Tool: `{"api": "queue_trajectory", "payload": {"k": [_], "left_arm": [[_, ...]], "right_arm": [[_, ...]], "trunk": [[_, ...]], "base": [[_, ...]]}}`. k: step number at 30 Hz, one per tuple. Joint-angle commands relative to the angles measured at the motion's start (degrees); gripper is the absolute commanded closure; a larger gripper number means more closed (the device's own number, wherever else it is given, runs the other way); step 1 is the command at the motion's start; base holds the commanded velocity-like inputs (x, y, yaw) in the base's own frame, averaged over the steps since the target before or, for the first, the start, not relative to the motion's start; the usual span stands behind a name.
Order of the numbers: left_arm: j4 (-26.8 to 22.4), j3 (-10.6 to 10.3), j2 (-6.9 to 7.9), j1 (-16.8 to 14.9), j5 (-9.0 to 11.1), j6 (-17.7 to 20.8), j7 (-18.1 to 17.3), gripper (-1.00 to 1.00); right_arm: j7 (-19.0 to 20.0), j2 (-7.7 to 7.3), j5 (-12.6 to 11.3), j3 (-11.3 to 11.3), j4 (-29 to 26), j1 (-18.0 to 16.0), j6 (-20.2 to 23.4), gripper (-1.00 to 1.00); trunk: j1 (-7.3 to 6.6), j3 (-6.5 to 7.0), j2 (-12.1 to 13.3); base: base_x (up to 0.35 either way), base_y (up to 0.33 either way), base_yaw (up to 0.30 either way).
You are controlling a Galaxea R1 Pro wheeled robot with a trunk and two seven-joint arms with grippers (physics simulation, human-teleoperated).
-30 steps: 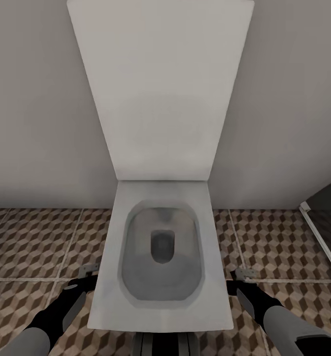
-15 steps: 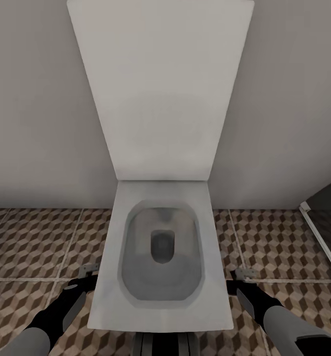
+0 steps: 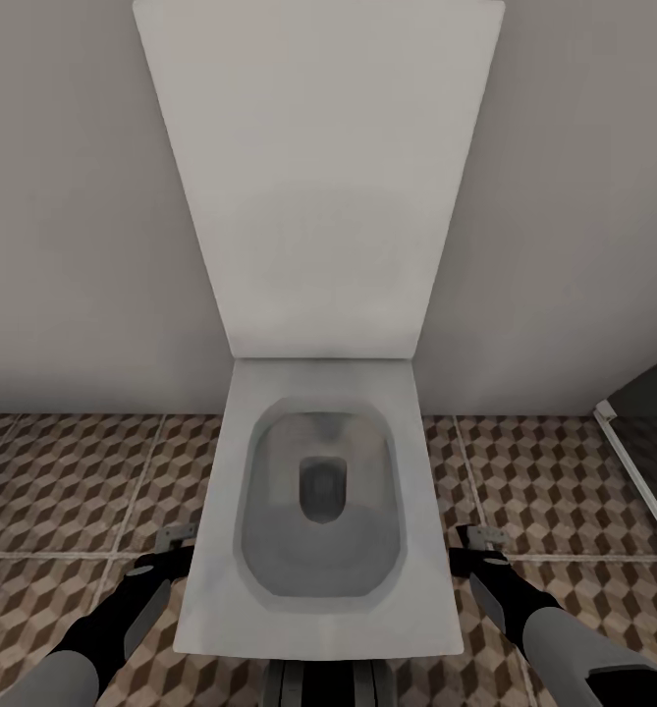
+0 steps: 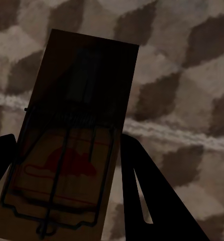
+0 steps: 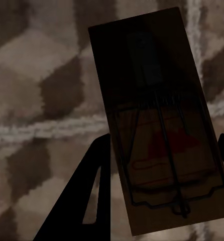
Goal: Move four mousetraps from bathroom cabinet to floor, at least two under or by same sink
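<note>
White toilet (image 3: pixel 318 550) sitting open against a grey wall (image 3: pixel 63 216), lid (image 3: pixel 318 177) standing upright, left hand (image 3: pixel 174 543) and right hand (image 3: pixel 477 543) hanging either side above cube-patterned floor (image 3: pixel 63 481), dark doorway (image 3: pixel 652 403) showing at right

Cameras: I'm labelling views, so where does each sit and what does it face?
Head: on the robot's head, looking down at a toilet, floor and both forearms.
Left wrist: by the left hand, facing its mousetrap.
Right wrist: by the right hand, facing its own trap.
Shared: cube-pattern tiles in all three.
</note>
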Motion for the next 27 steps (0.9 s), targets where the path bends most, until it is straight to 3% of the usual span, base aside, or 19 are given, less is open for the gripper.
{"api": "queue_trajectory", "payload": {"k": [1,6,14,27], "left_arm": [[-0.1,-0.5,0.09,0.0,0.4,0.2,0.5,1.00],[0.0,-0.5,0.09,0.0,0.4,-1.8,0.5,1.00],[0.4,-0.5,0.16,0.0,0.4,-3.3,0.5,1.00],[0.4,-0.5,0.18,0.0,0.4,-3.4,0.5,1.00]], "right_arm": [[-0.3,-0.04,-0.6,0.5,-0.1,0.0,0.3,1.00],[-0.3,-0.04,-0.6,0.5,-0.1,0.0,0.2,1.00],[-0.3,-0.05,-0.6,0.5,-0.1,0.0,0.2,1.00],[-0.3,-0.05,-0.6,0.5,-0.1,0.0,0.2,1.00]], "trunk": [[-0.01,-0.04,0.0],[-0.01,-0.04,0.0],[0.20,-1.81,-0.1],[0.22,-2.03,-0.1]], "base": [[0.000,0.000,0.000],[0.000,0.000,0.000],[0.000,0.000,0.000],[0.000,0.000,0.000]]}}
